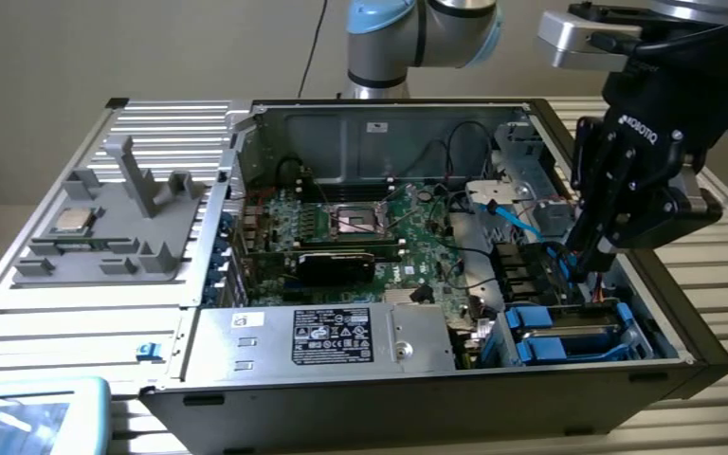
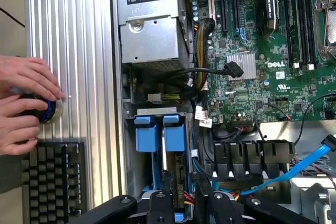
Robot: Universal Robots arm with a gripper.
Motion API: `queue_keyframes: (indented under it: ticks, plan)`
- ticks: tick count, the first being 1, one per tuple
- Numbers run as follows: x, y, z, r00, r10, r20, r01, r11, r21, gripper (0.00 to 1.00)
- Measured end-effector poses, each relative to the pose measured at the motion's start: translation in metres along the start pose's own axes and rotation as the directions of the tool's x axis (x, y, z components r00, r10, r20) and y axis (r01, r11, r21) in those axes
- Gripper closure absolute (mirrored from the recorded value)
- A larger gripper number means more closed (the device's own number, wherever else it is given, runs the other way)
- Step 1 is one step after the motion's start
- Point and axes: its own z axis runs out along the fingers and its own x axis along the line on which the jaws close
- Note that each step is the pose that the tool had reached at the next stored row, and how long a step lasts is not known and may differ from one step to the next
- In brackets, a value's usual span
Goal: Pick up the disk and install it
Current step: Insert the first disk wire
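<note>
Inside the open PC case (image 1: 667, 365), front corner by the PSU (image 1: 326, 336): gripper (image 1: 588, 261) is down over the drive bay, fingertips right above the disk (image 1: 567, 332). Disk sits in the bay w/ its blue carrier; in the wrist view the two blue carrier tabs (image 2: 160, 132) sit side by side just beside the PSU (image 2: 152, 35) end, metal drive body running back toward the gripper (image 2: 185, 203). Jaws: partly spread, black fingers straddling the far end of the disk (image 2: 170, 171); can't tell if pads actually touch it or pinch. Blue SATA cable (image 2: 294, 169) runs across the black fan shroud (image 2: 252, 156) next to the bay. Mobo (image 1: 352, 227) w/ empty CPU socket sits mid-case, past the PSU. Grey fixture tray (image 1: 111, 227) w/ a CPU chip (image 1: 73, 220) on the slatted table, outside the case on the exterior view's left. Person's hands (image 2: 26, 103) on a knob beside a keyboard (image 2: 52, 177), well apart from the case
</note>
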Motion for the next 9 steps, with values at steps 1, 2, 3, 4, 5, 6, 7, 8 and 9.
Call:
queue_keyframes:
  ticks: [1,2,3,4,5,6,7,8,9]
  plan:
    - [0.000,0.0000,0.0006,1.0000,0.000,0.0000,0.000,1.0000,0.0000,0.70]
    - [0.000,0.0000,0.0014,1.0000,0.000,-0.0001,0.000,1.0000,0.0000,0.70]
    - [0.000,0.0000,0.0022,1.0000,0.000,-0.0002,0.000,1.0000,0.0000,0.70]
    - [0.000,0.0001,0.0031,1.0000,0.000,-0.0003,0.000,1.0000,0.0000,0.70]
    - [-0.001,0.0005,0.0041,1.0000,0.000,-0.0003,0.000,1.0000,-0.0001,0.70]
    - [-0.001,0.0007,0.0055,1.0000,0.000,-0.0003,0.000,1.0000,0.0000,0.70]
    - [-0.001,0.0008,0.0071,1.0000,0.000,-0.0002,0.000,1.0000,0.0000,0.70]
    - [-0.001,0.0008,0.0089,1.0000,0.000,-0.0003,0.000,1.0000,0.0000,0.70]
    - [-0.002,0.0007,0.0106,1.0000,0.000,-0.0004,0.000,1.0000,0.0000,0.70]
